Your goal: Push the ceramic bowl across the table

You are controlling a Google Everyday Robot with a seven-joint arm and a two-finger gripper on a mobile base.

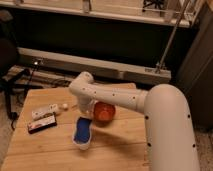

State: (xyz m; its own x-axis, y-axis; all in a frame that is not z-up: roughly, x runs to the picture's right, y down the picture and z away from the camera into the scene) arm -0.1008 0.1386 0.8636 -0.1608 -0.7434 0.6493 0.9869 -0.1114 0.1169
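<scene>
The ceramic bowl is small, round and orange-red. It sits near the middle of the light-wood table. My white arm reaches in from the lower right and bends down over the table's far half. The gripper hangs at the bowl's left side, close to its rim; I cannot tell whether it touches. A white cup with a blue inside lies on its side just in front of the gripper and bowl.
Two flat packets lie at the table's left: a dark one and a white one. A small white ball lies beside them. A dark bench and a metal pole stand behind the table. A chair is at far left.
</scene>
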